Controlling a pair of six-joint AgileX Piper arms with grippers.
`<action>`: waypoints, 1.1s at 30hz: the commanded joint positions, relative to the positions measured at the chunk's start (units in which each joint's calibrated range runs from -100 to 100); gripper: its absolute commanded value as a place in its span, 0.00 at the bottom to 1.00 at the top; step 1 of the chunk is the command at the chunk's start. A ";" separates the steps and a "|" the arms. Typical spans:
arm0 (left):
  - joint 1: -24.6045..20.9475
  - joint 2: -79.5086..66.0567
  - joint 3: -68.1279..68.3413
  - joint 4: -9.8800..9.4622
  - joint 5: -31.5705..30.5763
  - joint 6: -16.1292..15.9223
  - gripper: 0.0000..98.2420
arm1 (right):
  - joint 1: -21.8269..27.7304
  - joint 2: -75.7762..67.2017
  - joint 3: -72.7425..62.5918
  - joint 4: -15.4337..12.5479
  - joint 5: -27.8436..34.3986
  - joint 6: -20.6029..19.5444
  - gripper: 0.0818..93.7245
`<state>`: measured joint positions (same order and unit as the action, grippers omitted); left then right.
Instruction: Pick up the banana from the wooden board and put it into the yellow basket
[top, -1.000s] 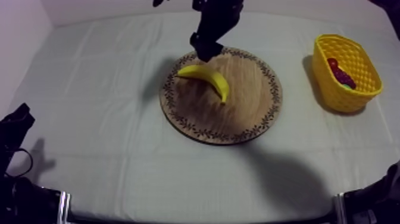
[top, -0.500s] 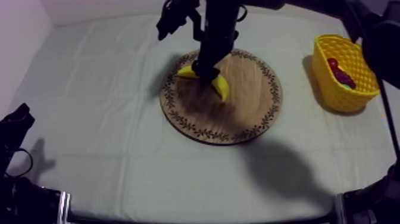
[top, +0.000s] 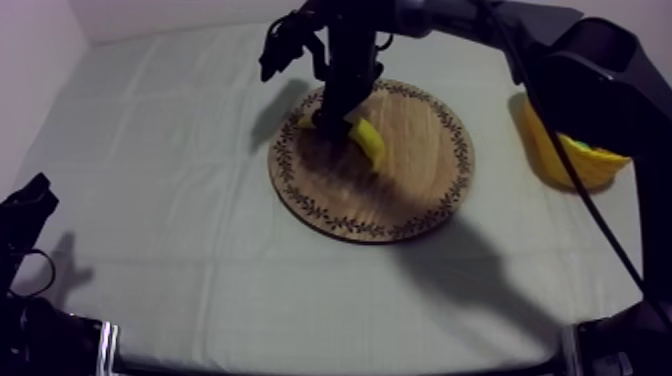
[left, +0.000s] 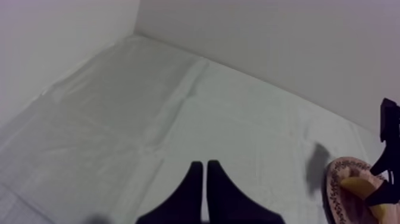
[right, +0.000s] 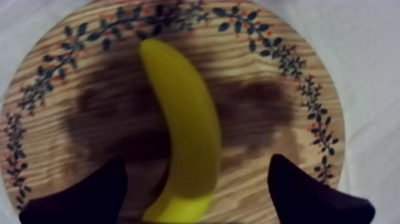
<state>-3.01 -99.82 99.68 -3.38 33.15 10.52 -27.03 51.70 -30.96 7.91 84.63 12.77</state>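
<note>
Yellow curved toy banana (top: 368, 142) lies on round wooden patterned-rim board (top: 410, 190), your top view; right jaws down at it, yellow plastic basket (top: 585, 168) at bench's right. Left wrist view: your left jaws clenched on nothing above grey-white cloth (left: 149, 107). Right wrist view: right jaws released, straddling banana on board.

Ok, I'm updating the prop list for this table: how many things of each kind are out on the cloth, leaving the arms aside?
Banana: 1
Wooden board: 1
Yellow basket: 1
Total: 3
Whatever lies inside the basket is hidden, so it is not counted.
</note>
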 joint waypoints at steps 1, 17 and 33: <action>0.01 0.00 -0.01 -0.01 -0.01 0.01 0.00 | 0.08 1.13 -1.02 0.00 0.24 0.22 0.81; 0.01 0.00 -0.01 -0.01 -0.01 0.01 0.00 | -0.32 3.69 -1.57 -0.34 0.84 1.15 0.26; 0.01 0.00 -0.01 -0.01 -0.01 0.01 0.00 | -0.35 -3.64 -0.16 -0.47 1.96 0.52 0.18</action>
<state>-3.01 -99.82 99.68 -3.38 33.15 10.52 -27.48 49.57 -31.14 7.35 86.67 13.37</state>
